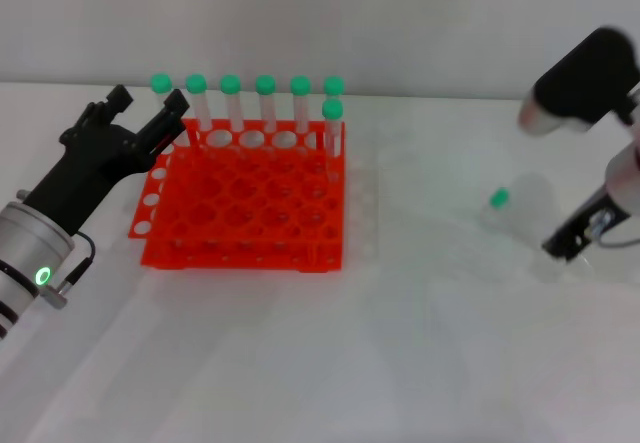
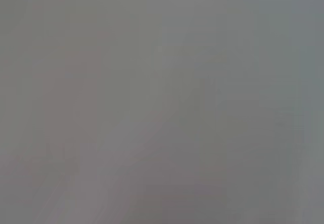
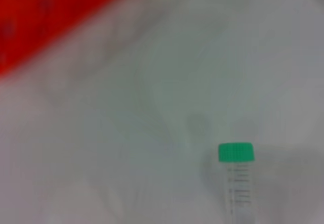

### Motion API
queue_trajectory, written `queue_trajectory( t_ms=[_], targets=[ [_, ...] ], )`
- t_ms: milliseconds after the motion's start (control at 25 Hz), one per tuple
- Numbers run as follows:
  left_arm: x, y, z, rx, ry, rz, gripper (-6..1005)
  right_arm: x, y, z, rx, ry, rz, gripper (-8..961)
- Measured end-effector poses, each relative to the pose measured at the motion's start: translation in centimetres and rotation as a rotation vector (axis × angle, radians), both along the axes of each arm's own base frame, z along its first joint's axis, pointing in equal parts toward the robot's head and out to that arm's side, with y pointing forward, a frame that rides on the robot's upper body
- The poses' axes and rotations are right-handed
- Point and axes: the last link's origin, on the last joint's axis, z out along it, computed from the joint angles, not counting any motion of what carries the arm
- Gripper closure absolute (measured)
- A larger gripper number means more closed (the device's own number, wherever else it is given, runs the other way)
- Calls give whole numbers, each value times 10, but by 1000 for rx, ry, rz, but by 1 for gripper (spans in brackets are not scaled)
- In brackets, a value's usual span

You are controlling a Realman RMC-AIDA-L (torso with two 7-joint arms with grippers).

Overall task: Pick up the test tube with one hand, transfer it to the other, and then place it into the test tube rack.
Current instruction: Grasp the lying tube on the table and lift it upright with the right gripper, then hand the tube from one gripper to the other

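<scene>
A test tube (image 1: pixel 505 206) with a green cap lies on the white table at the right, its clear body pointing toward my right gripper (image 1: pixel 568 243), which has closed on its far end. In the right wrist view the tube (image 3: pixel 237 183) shows close up with its green cap (image 3: pixel 235 152); no fingers show there. The orange-red test tube rack (image 1: pixel 240 208) stands left of centre, with several green-capped tubes (image 1: pixel 265 103) upright in its back row. My left gripper (image 1: pixel 150 105) hovers at the rack's back left corner, fingers apart and empty.
The rack's corner (image 3: pixel 35 16) shows in the right wrist view. The left wrist view shows only a grey blur. Bare white table (image 1: pixel 400 343) stretches between the rack and the lying tube and along the front.
</scene>
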Motion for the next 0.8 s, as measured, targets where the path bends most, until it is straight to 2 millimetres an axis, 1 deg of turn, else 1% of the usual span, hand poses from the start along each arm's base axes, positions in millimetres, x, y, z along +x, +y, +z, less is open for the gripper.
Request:
queue_trajectory(
  t_ms=[160, 280, 400, 480, 560, 680, 800],
  targets=[
    [9, 4, -4, -55, -11, -34, 125, -3, -2, 16, 89, 127, 64, 763],
    [17, 6, -7, -98, -11, -69, 125, -1, -3, 22, 136, 196, 105, 763],
    [30, 10, -12, -166, 4, -124, 125, 4, -4, 23, 184, 269, 148, 763],
    [40, 13, -17, -214, 12, -159, 124, 6, -5, 25, 235, 384, 216, 763],
    [48, 17, -22, -258, 12, -181, 124, 6, -6, 25, 249, 422, 260, 762],
    [60, 21, -29, -333, 12, -209, 124, 3, -12, 20, 268, 499, 359, 762],
    [73, 25, -37, -389, 24, -240, 124, 9, -19, 13, 295, 556, 412, 762]
  ],
)
